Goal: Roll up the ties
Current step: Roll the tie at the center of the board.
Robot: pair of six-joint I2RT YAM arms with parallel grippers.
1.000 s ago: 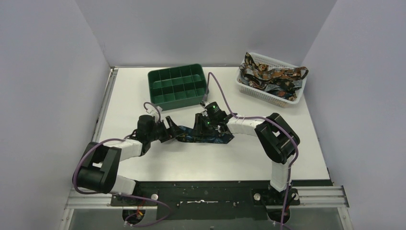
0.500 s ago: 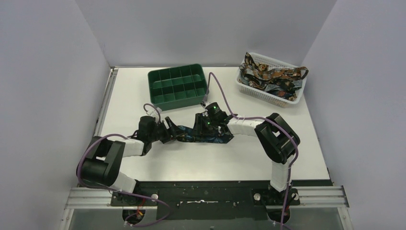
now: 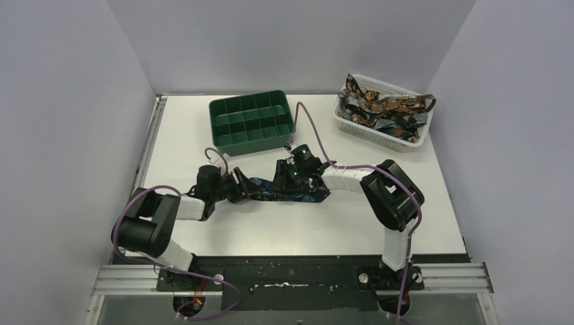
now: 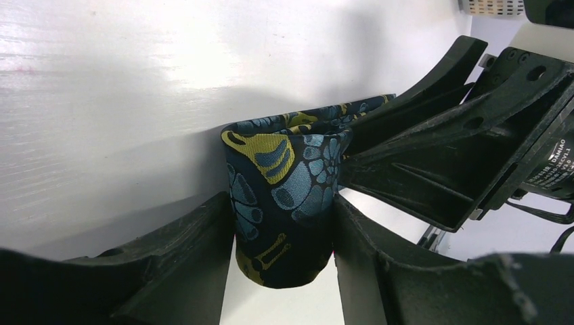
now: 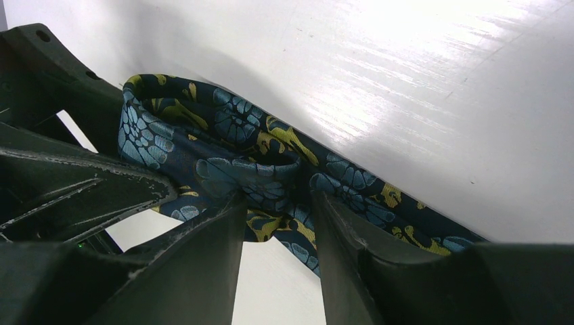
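Two hands working one tie into a roll

The tie (image 3: 267,191) lies on the surface (image 3: 325,223) between the two arms. The left hand (image 4: 283,230) is closing on its folded-over end, seemingly to anchor the core of the roll. The right hand (image 5: 277,210) pinches a fold farther along, likely to keep the strip taut and straight.

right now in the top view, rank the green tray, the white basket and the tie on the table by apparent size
1. white basket and green tray: too alike to rank.
2. tie on the table: clearly the smallest showing, though partly covered.
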